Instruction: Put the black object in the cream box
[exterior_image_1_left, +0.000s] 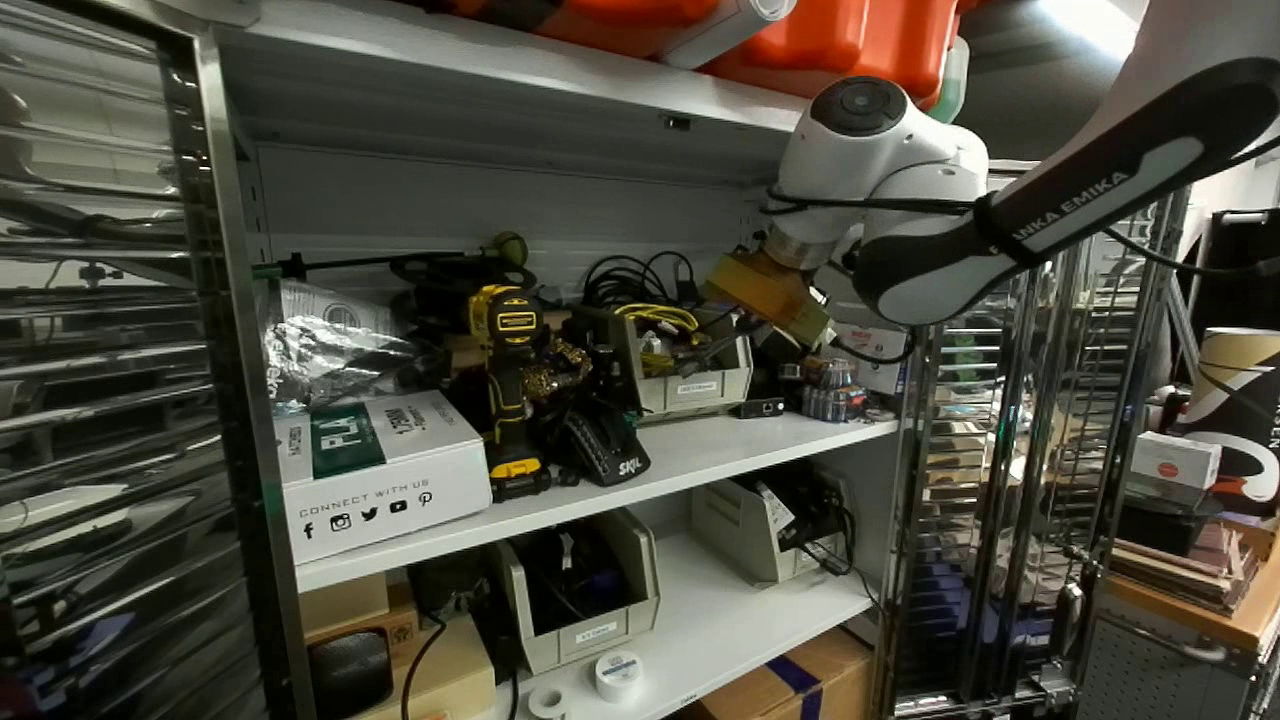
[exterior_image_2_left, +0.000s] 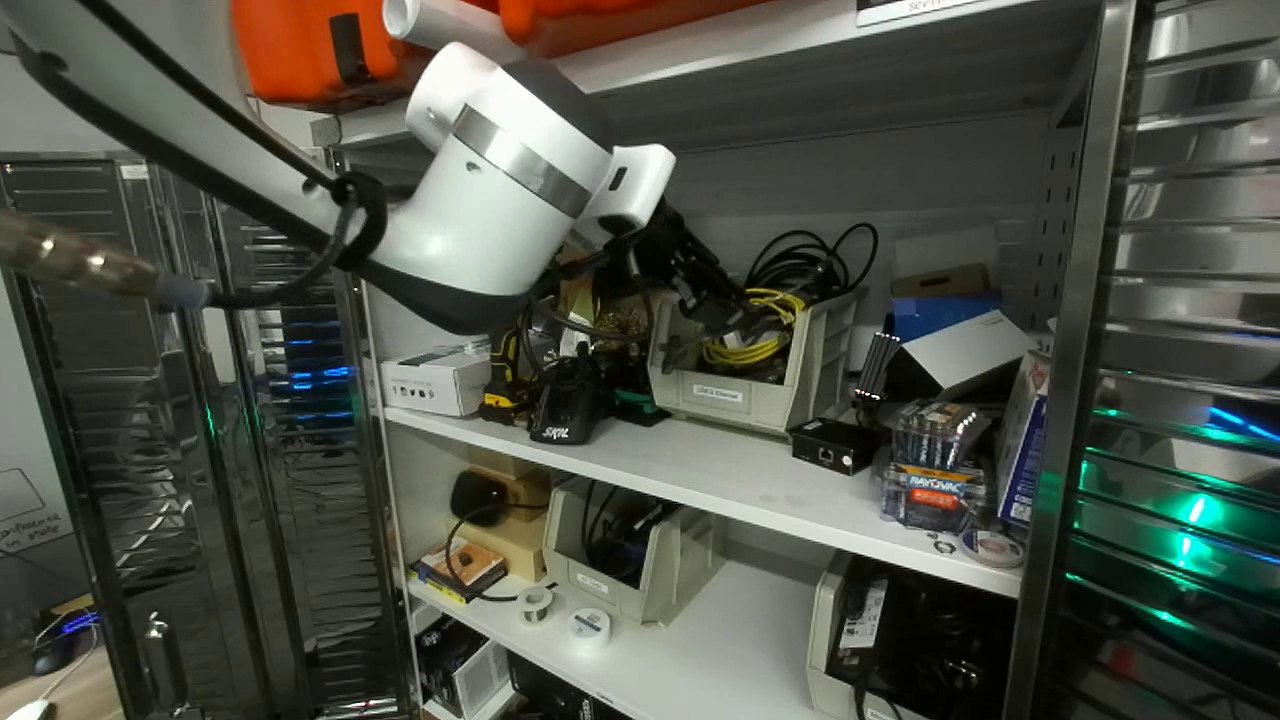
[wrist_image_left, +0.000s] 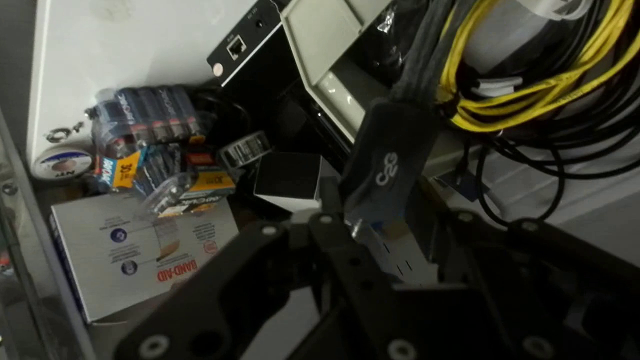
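Note:
The black object is a dark plug marked C2G on a thick dark cable, seen in the wrist view. My gripper has its fingers on both sides of the plug and looks shut on it; the plug's far end is blurred. The cable runs up toward the yellow cables in the bin. The cream box appears to be the pale, labelled open bin on the middle shelf; it also shows in an exterior view and in the wrist view. My gripper is over this bin's opening and tilted.
Yellow cables fill the bin. Beside it stand a black network box, battery packs, a Band-Aid box and a yellow-black drill. A white printed box stands farther along. An upper shelf is overhead.

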